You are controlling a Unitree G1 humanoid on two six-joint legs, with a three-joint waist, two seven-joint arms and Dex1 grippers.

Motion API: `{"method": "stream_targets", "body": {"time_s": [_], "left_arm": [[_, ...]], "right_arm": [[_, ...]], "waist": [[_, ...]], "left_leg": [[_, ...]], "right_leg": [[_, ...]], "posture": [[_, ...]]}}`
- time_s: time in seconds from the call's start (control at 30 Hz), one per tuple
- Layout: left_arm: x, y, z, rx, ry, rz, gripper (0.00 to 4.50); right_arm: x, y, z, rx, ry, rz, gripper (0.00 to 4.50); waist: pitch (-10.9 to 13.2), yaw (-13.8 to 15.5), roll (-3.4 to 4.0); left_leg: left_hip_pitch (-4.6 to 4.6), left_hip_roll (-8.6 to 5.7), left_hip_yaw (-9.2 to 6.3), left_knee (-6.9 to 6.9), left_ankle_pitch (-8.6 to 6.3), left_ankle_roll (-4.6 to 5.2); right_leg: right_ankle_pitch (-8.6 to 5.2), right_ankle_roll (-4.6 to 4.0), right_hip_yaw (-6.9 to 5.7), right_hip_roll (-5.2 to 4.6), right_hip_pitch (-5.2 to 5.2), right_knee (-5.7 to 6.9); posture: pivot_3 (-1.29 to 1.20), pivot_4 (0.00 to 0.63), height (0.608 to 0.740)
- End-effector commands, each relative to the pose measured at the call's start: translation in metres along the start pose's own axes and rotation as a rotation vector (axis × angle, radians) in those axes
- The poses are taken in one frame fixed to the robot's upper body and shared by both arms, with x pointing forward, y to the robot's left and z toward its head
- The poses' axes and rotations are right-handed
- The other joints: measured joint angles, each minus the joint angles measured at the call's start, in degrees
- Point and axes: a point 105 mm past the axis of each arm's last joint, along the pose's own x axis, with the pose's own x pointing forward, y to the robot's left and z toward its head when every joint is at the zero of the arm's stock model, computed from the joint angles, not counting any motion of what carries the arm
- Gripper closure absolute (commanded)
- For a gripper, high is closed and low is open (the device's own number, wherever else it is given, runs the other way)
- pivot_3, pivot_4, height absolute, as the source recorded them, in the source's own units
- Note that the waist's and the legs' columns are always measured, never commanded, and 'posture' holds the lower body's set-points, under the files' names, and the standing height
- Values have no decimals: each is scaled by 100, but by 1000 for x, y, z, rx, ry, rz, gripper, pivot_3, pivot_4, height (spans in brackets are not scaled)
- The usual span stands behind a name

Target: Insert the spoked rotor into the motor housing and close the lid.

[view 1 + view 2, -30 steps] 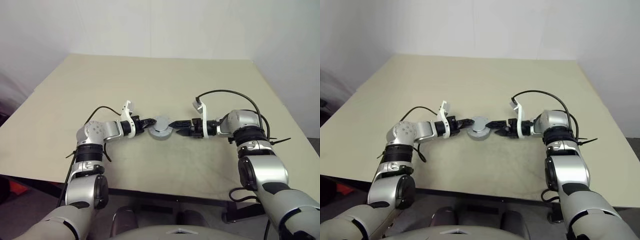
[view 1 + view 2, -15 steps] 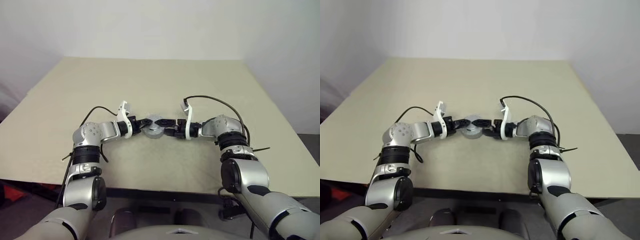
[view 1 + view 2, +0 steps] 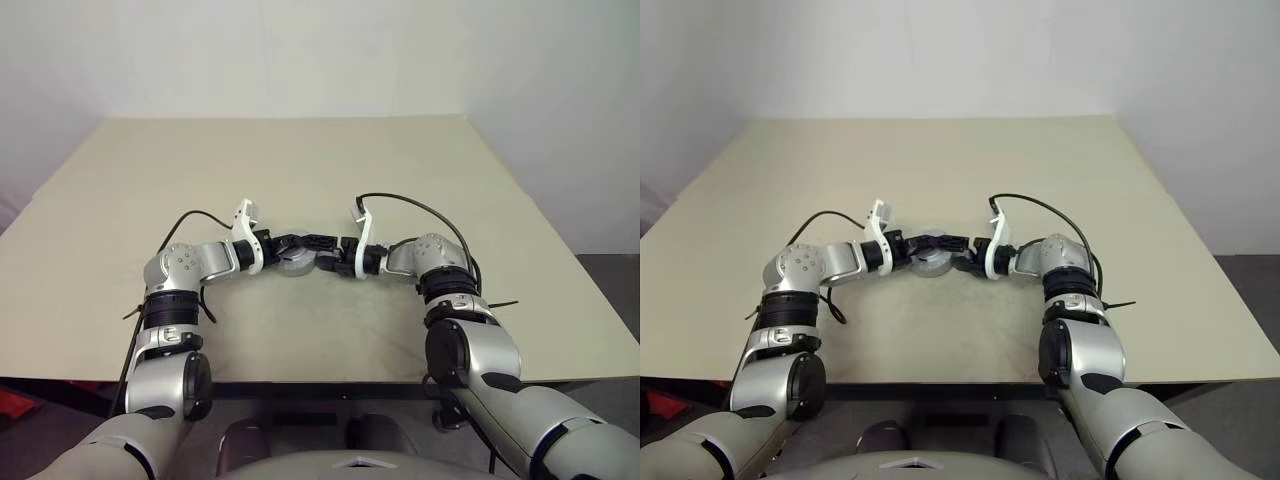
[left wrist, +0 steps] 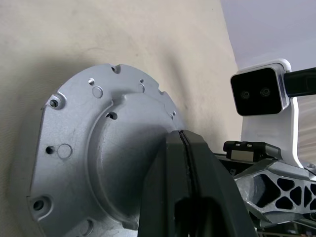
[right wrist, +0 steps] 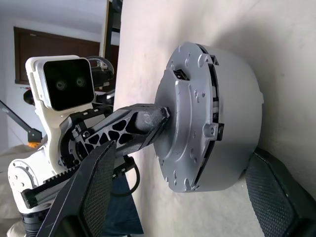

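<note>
I see the lid already seated on the motor housing. My left gripper, pinched shut, presses it; my right gripper straddles the housing, wide open. Little remains.

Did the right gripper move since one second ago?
Yes. The right gripper closed in toward the motor housing; its open fingers now straddle it.

You get even, soft light over the pale table, with faint shadows under the arms and no glare. Head views stay sharp. In your left wrist view, the closed fingers blur up close; the lid shows soft grey shading.
</note>
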Motion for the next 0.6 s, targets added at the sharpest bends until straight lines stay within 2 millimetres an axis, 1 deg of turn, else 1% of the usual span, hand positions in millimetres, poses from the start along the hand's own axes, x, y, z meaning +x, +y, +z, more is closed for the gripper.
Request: {"method": "stream_targets", "body": {"time_s": [0.03, 0.27, 0.33, 0.5, 0.6], "left_arm": [[-9, 23, -12, -22, 34, 95, 4500], [-23, 31, -17, -25, 19, 118, 4500], [-27, 33, -18, -24, 15, 126, 4500], [-33, 36, -19, -22, 5, 138, 4500], [-34, 36, -19, -23, -1, 144, 4500]], "right_arm": [[15, 29, 6, -36, -12, 102, 24], [12, 20, 11, -57, -35, 63, 24], [11, 20, 13, -58, -42, 61, 24], [10, 25, 18, -48, -59, 70, 24], [15, 34, 18, -34, -57, 108, 24]], "waist": [[0, -5, 0], [0, -12, 0], [0, -10, 0], [1, 20, 2], [2, 55, 3]], "left_leg": [[1, 0, 0, 0, 0, 1], [2, 0, 0, 0, -3, 5], [3, 0, 0, 0, -3, 6], [2, -1, 0, 1, -3, 6], [0, -2, 0, 1, -3, 6]], "right_leg": [[0, 0, 0, 0, 0, 0], [-2, 3, -1, -1, 0, 1], [-10, 18, -2, -1, 0, 1], [-11, 20, -2, -2, 0, 0], [-11, 20, -2, -2, -3, 0]], "posture": [[0, 0, 740], [0, 0, 740], [0, 0, 740], [0, 0, 740], [0, 0, 740]]}}
